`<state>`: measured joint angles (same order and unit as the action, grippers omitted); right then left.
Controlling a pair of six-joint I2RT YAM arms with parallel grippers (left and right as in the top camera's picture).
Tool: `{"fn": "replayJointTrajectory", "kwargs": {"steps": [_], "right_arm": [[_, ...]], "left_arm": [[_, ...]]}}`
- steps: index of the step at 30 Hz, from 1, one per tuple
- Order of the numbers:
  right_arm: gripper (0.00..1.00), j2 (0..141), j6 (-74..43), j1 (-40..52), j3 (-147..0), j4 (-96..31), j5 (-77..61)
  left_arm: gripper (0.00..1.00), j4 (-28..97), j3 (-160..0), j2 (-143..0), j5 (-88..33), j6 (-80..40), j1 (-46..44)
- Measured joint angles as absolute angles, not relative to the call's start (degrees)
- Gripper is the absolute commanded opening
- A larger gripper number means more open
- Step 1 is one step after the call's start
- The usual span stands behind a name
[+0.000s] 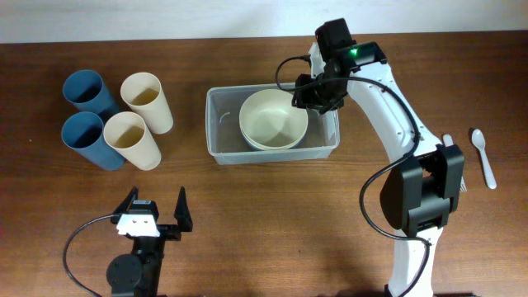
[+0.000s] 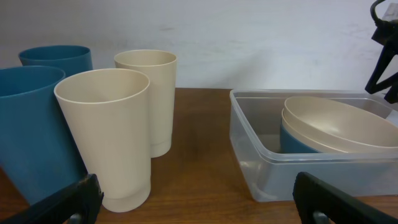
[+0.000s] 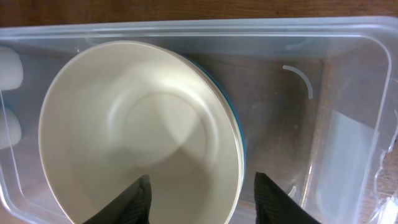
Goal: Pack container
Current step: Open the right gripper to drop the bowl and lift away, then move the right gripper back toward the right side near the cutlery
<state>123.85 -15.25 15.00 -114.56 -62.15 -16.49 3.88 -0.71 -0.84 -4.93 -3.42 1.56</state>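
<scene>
Three nested bowls (image 1: 273, 118) are in the container (image 1: 216, 124). Four cups (image 1: 147, 101) and a spoon (image 1: 485, 161) are outside it. The right gripper (image 3: 203, 180) is spread above the bowls. The left gripper (image 1: 157, 198) is spread and idle.

Blue bowl (image 2: 297, 138) sat mostly hidden under cream bowls (image 3: 137, 130); only a rim sliver showed. Right gripper (image 3: 202, 200) was cut by the lower frame edge, with only its tips visible, spread apart. Left gripper (image 2: 199, 202) was cropped likewise. Nearest blue cup (image 2: 25, 137) ran off the left edge. Pale object (image 1: 448, 142) beside the right arm was partly covered, possibly a utensil handle.
</scene>
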Motion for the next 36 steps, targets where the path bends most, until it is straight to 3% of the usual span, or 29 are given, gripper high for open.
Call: {"fn": "replayJointTrajectory", "kwargs": {"steps": [5,10,17,23,36], "right_arm": [[0.64,123.85,-15.29,14.22,-114.56,-62.28,-16.51],[0.68,124.27,-15.22,10.55,-117.6,-68.38,-16.47],[0.79,124.79,-14.33,0.75,-139.98,-83.99,-12.95],[0.98,123.42,-11.03,-6.17,-152.88,-94.02,-9.56],[0.99,123.22,-15.51,-22.68,-152.31,-95.85,-2.37]], "left_arm": [[1.0,3.88,-0.71,-0.84,-4.95,-3.42,1.56],[1.0,3.88,-0.71,-0.84,-4.93,-3.42,1.56],[1.0,3.86,-0.71,-0.84,-4.93,-3.42,1.56],[1.0,3.88,-0.71,-0.84,-4.93,-3.42,1.56],[1.0,3.88,-0.71,-0.84,-4.93,-3.42,1.56]]}}
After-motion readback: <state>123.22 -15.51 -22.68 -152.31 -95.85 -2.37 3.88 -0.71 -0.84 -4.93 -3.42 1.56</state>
